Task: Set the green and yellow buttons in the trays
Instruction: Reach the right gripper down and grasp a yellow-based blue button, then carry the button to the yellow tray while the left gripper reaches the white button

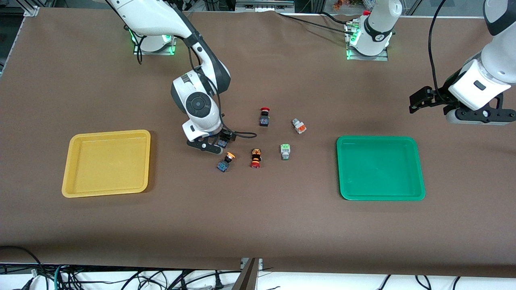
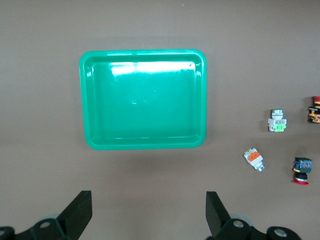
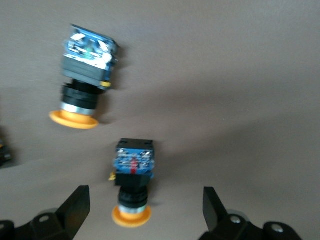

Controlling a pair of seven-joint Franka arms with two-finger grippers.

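Observation:
My right gripper (image 1: 209, 147) is open, low over a yellow-capped button (image 3: 132, 182) that lies between its fingers (image 3: 75, 207) without touching them; in the front view this button (image 1: 223, 142) is partly hidden under the hand. A second yellow-capped button (image 1: 225, 162) (image 3: 85, 80) lies close by, nearer the front camera. A white-grey green-tipped button (image 1: 285, 151) (image 2: 277, 121) and an orange-tipped one (image 1: 298, 126) (image 2: 254, 158) lie toward the green tray (image 1: 381, 197) (image 2: 85, 100). The yellow tray (image 1: 107, 193) is empty, as is the green one. My left gripper (image 1: 479, 116) (image 2: 149, 210) waits open and empty, high up at the left arm's end.
Two red-capped black switches lie among the buttons: one (image 1: 264, 117) (image 2: 302, 170) farther from the front camera, one (image 1: 255, 158) (image 2: 315, 109) between the second yellow button and the green-tipped one. A black cable (image 1: 242, 135) loops from the right wrist.

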